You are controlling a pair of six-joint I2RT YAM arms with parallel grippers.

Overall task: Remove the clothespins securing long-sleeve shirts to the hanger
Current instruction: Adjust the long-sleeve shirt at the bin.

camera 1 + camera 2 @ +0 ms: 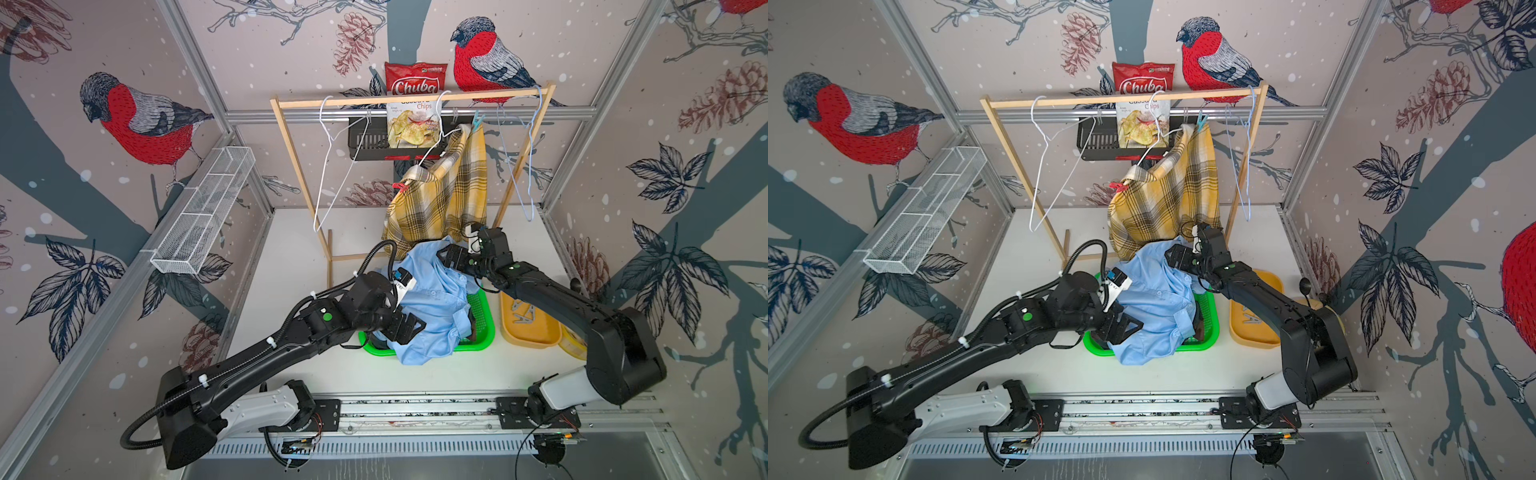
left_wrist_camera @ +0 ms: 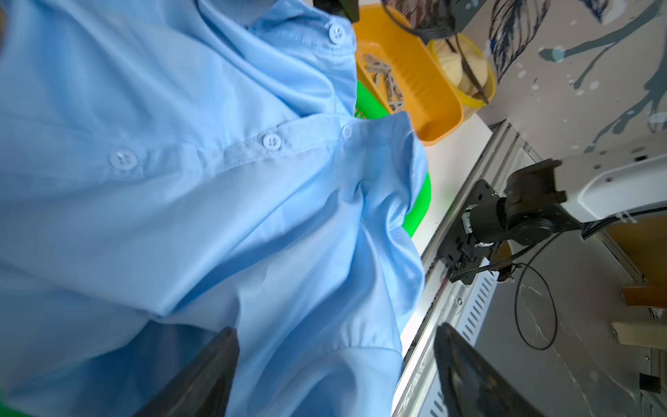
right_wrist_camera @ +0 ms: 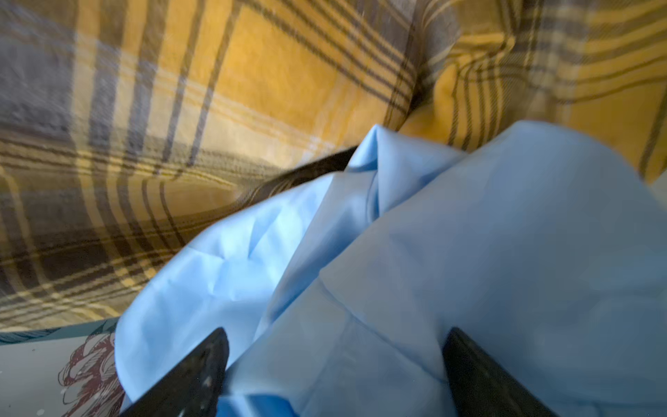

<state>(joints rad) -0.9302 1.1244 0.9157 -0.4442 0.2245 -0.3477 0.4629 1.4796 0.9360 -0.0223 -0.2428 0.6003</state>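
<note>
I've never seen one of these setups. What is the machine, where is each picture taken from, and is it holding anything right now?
Two black robot arms work at a white table. Two pictures look down from overhead; the other two come from cameras on each wrist. A light blue shirt lies heaped on a green basket, beside an orange tray holding greyish clothespins. A yellow plaid shirt hangs from the wooden rack, pinned by a red clothespin and a light blue clothespin. The left gripper and right gripper sit over the light blue shirt, jaws apart; neither visibly grips anything.
</note>
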